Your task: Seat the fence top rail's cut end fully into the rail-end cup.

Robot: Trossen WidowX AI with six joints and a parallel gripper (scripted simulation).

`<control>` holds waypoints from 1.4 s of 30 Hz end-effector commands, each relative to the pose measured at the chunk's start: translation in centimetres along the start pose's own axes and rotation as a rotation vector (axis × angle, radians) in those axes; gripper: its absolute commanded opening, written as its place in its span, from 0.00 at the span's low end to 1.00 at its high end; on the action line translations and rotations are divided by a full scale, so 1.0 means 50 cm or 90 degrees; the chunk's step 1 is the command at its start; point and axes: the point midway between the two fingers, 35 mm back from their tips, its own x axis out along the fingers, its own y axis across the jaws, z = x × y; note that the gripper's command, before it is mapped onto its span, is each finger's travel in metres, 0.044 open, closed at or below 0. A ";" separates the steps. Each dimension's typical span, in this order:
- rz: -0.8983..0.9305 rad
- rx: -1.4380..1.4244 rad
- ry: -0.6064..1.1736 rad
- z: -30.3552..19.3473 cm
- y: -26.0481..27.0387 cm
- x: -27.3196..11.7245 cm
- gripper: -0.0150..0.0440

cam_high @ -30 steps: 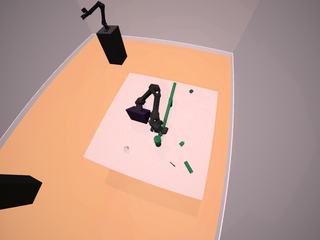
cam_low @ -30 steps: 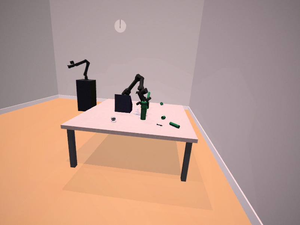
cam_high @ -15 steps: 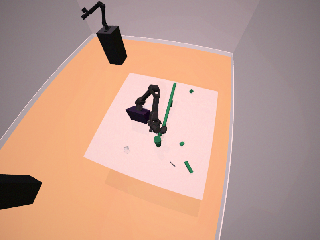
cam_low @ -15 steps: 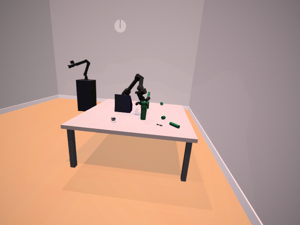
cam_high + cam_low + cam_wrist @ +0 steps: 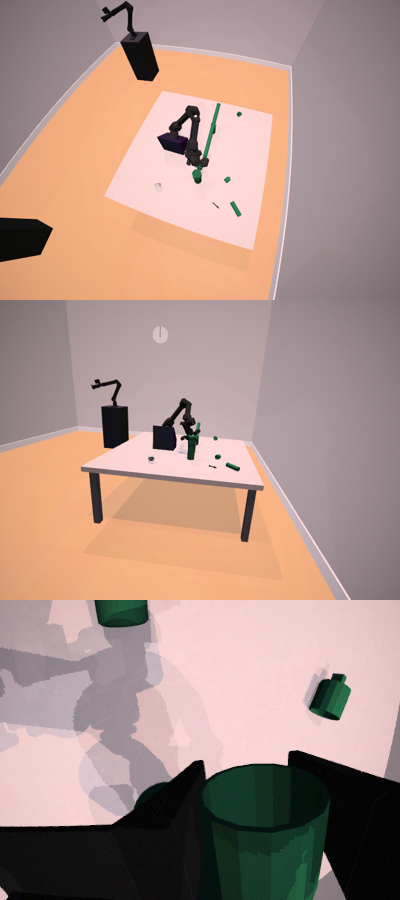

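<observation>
The long green rail [image 5: 210,138] [image 5: 267,865] runs from the back over the short post [image 5: 214,129] to my gripper. The loop cap is too small to make out. My gripper [image 5: 199,163] [image 5: 193,432] [image 5: 246,765] is shut on the rail near its cut end. The open, hollow end shows uncovered between the fingers in the wrist view. The big post [image 5: 197,180] [image 5: 191,450] [image 5: 122,611] stands upright just in front of the gripper. Small green fittings [image 5: 200,167] show between gripper and post cap [image 5: 196,173]; the cup cannot be told apart from the band there.
A green cap [image 5: 227,179] [image 5: 217,456] [image 5: 331,700], a green tube [image 5: 235,209] [image 5: 232,466] and a dark bolt [image 5: 215,205] [image 5: 212,466] lie right of the post. A clear fitting [image 5: 157,186] [image 5: 151,459] lies left. Another green cap [image 5: 239,113] [image 5: 215,438] lies at the back right.
</observation>
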 end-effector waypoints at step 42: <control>0.000 -0.004 -0.002 0.054 -0.026 -0.049 1.00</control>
